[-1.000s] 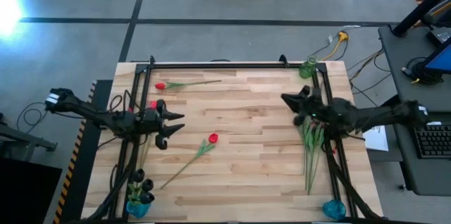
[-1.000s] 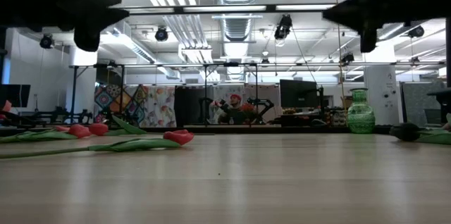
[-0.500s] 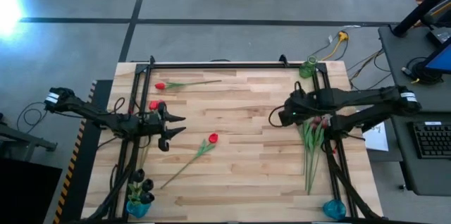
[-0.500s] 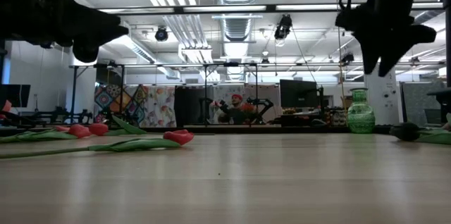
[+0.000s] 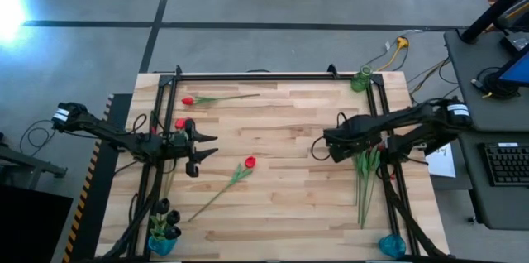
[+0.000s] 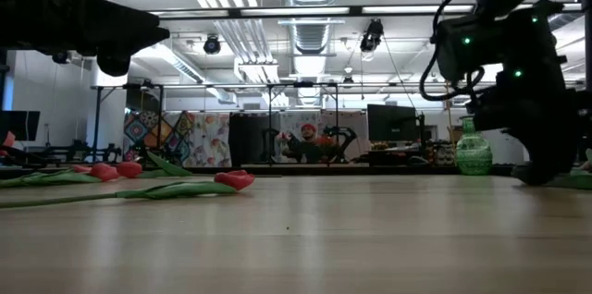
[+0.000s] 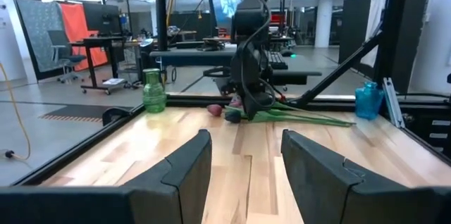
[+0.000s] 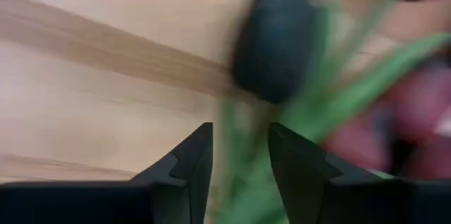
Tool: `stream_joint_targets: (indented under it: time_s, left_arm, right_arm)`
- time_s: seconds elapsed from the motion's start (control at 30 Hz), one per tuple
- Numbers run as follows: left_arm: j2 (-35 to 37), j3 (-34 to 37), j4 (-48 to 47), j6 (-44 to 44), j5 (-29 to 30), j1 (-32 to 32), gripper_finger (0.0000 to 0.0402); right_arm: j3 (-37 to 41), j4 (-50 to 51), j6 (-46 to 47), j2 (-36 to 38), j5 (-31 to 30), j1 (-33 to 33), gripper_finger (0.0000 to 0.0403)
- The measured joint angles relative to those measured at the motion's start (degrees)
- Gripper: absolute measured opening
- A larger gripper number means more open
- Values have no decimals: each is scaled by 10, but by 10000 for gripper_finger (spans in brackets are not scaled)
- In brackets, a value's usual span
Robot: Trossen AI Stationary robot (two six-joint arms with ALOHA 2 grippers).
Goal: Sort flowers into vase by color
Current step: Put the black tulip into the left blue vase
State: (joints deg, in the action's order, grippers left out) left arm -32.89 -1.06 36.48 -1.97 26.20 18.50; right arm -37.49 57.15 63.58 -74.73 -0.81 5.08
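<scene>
**Right hand down over the bundle at the bench's right rail; left hand waits open on the left**

Nearest the front edge of the bench point(image 5: 273, 222), a blue vase point(image 5: 161, 245) stands in the left corner with near-black flowers point(image 5: 168, 213) in it, and a second blue vase point(image 5: 391, 246) stands in the right corner, apparently holding none. Both sit against the black frame rails point(image 5: 384, 131), so the front corners leave little room.

A little farther in, a single red flower point(image 5: 249, 162) lies diagonally in the open middle, its head pointing away from the front and its stem trailing toward the left front corner. The wood around it is bare.

Beside it on the left, the left hand point(image 5: 205, 146) hovers above the bench just inside the left rail, its two fingers point(image 7: 184, 171) spread with a clear gap between them and gripping nothing. A small red flower head point(image 5: 179, 122) shows just behind the arm.

On the right, a bundle of flowers point(image 5: 365, 176) lies along the right rail, stems toward the front. The right hand point(image 5: 331, 145) is lowered at the bundle's head end. Its fingers point(image 8: 189, 162) stand a narrow gap apart, with a green stem point(image 8: 232, 146) seen between them and a near-black head point(image 8: 275, 44) just beyond; whether they touch the stem cannot be told.

Farthest back, another red flower point(image 5: 188, 100) lies near the rear rail at the left, and a green vase point(image 5: 360, 80) stands in the rear right corner.
</scene>
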Motion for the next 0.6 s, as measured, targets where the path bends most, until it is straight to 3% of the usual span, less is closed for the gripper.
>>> stream_joint_targets:
  time_s: [0.33, 0.6]
  left_arm:
    - [-15, 0, 6, -5, 0, 0, 160]
    - [-22, 0, 12, -6, 0, 0, 160]
  right_arm:
    - [13, -42, 10, -5, -6, 0, 102]
    - [10, -51, -22, -35, -13, 3, 43]
